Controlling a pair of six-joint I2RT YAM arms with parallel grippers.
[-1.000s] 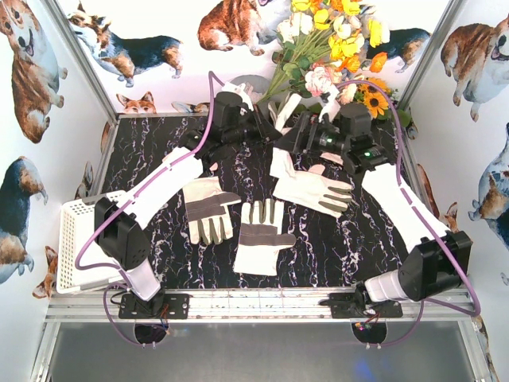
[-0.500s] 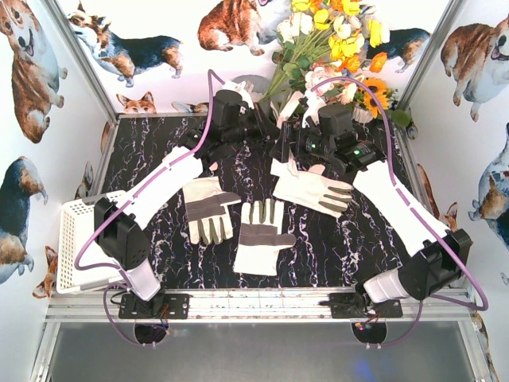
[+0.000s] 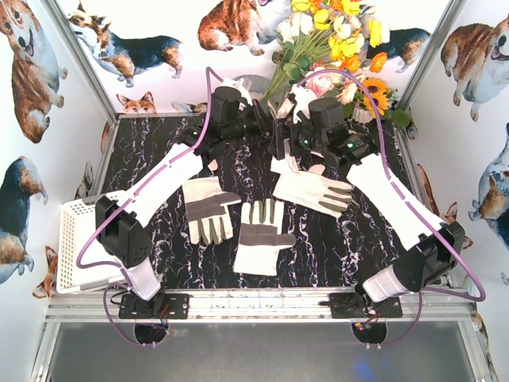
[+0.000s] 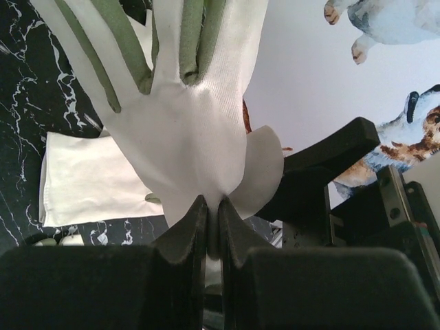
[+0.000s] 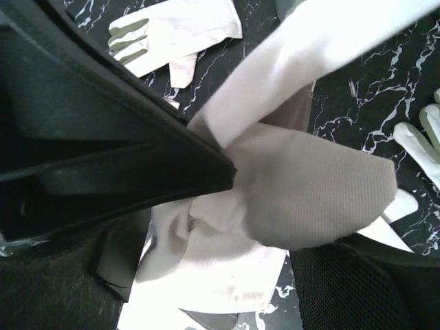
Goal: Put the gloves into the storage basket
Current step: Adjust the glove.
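Cream-white cloth of one glove (image 4: 185, 130) hung pinched in the fully closed left hand (image 4: 213, 220), the right hand (image 3: 286, 137) spread wide just beside it, clamping nothing, so the carrying step likely called next for a handover to that right hand.

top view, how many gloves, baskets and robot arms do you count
gloves lying flat: 3
glove held in the left claw: 1
white basket: 1
robot arms: 2
total: 7
white scrap at the back may be another glove, cannot tell
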